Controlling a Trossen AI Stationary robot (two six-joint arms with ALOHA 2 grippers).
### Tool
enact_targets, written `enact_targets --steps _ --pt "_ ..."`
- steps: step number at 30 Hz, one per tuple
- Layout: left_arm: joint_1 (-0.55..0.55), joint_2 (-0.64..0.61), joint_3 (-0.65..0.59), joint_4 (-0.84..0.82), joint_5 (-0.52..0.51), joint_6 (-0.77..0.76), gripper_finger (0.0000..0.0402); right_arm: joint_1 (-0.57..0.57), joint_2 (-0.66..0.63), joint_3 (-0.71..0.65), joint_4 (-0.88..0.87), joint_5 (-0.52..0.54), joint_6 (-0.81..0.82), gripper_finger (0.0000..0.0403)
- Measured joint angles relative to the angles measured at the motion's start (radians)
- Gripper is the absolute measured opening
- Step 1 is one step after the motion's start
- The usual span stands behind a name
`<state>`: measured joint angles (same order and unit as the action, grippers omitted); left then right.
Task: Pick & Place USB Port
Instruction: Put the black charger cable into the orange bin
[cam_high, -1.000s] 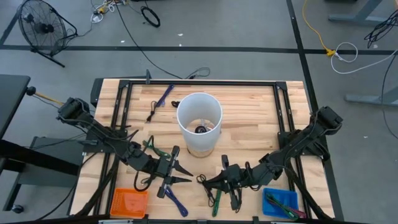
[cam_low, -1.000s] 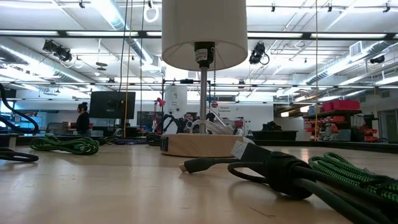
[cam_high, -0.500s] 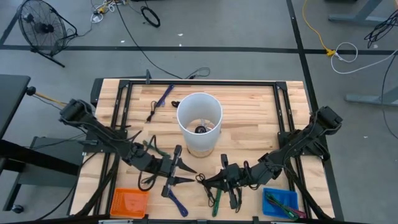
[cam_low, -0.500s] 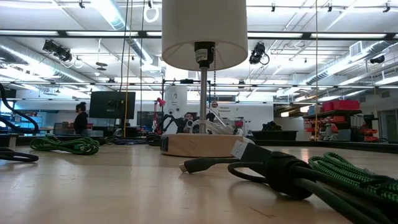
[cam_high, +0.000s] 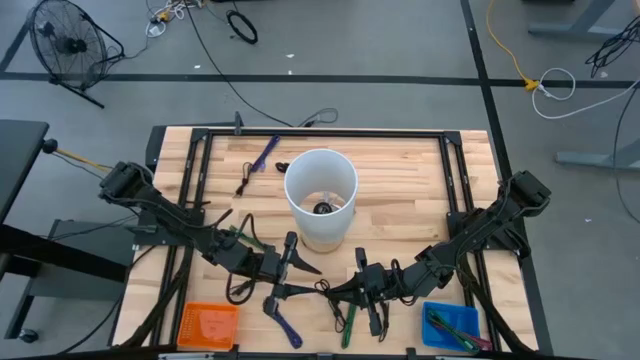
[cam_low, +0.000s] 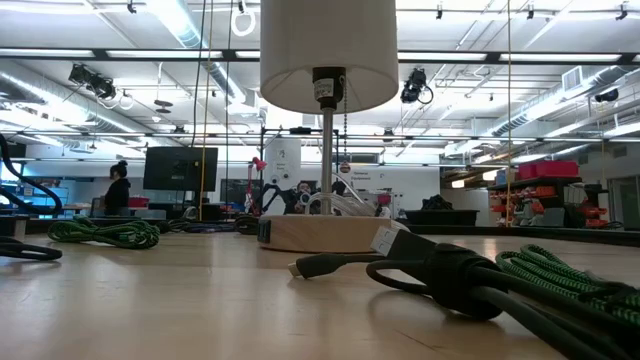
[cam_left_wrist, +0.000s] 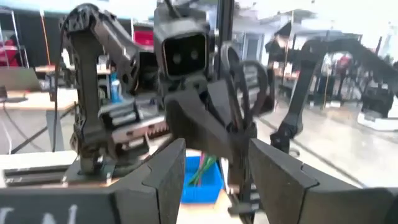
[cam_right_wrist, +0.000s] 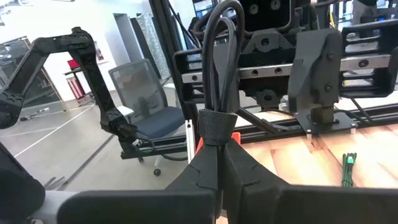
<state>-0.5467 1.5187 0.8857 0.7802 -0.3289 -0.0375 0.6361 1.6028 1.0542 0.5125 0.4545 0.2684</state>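
A black USB cable, coiled and strapped into a bundle (cam_right_wrist: 219, 74), sticks out past the shut fingers of my right gripper (cam_high: 332, 290), near the table's near edge, in front of the lamp (cam_high: 320, 200). My left gripper (cam_high: 308, 280) is open and faces it from the table's left. In the left wrist view the bundle (cam_left_wrist: 239, 93) shows beyond the gap between the left fingers, apart from them. Neither gripper shows in the low view. My right gripper pinches the black cable bundle between its two fingers at the strap (cam_right_wrist: 217, 121) that ties the coil. The fingers come about level from the table's right. The coil's loop (cam_right_wrist: 222, 31) stands out beyond the fingertips, clear of the table.
Loose cables lie around: blue (cam_high: 265, 152) and black (cam_high: 243, 180) at the far left, green (cam_high: 244, 238), blue (cam_high: 284, 322), green (cam_high: 347, 322) and black (cam_high: 379, 320) near the front. An orange bin (cam_high: 208, 325) and a blue bin (cam_high: 450, 325) sit at the near corners.
My left gripper has moved toward the table's right, closing on the right gripper and its cable bundle. The right arm has stayed where it was.
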Motion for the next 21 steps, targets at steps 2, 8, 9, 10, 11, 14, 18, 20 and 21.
enact_targets --steps 2,8,9,10,11,14,18,20,21 --pt "0.007 0.026 0.0 0.034 0.003 0.004 0.0183 -0.001 0.0 0.0 -0.005 0.0 0.002 0.0" --pt "0.018 0.039 0.0 0.1 0.087 -0.008 0.0183 -0.001 0.0 0.0 -0.021 0.0 0.002 0.0" --pt "0.018 0.039 0.0 0.108 0.088 -0.007 0.0183 -0.003 0.0 0.0 -0.02 0.0 0.002 0.0" --pt "0.018 0.039 0.0 0.11 0.089 -0.005 0.0183 -0.005 0.0 0.0 -0.022 0.0 0.003 0.0" --pt "0.018 0.04 0.0 0.109 0.087 -0.005 0.0183 -0.006 0.0 0.0 -0.026 0.0 0.004 0.0" --pt "0.018 0.057 0.0 0.131 0.075 -0.003 0.0183 -0.011 0.0 0.0 -0.029 0.0 0.008 0.0" --pt "0.03 0.089 0.0 0.194 0.076 -0.003 0.0183 -0.016 0.0 0.0 -0.04 0.0 0.011 0.0" --pt "0.036 0.101 0.0 0.221 0.088 -0.003 0.0183 -0.016 0.0 0.0 -0.044 0.0 0.011 0.0" --pt "0.039 0.102 0.0 0.227 0.093 -0.004 0.0183 -0.016 0.0 0.0 -0.046 0.0 0.011 0.0"
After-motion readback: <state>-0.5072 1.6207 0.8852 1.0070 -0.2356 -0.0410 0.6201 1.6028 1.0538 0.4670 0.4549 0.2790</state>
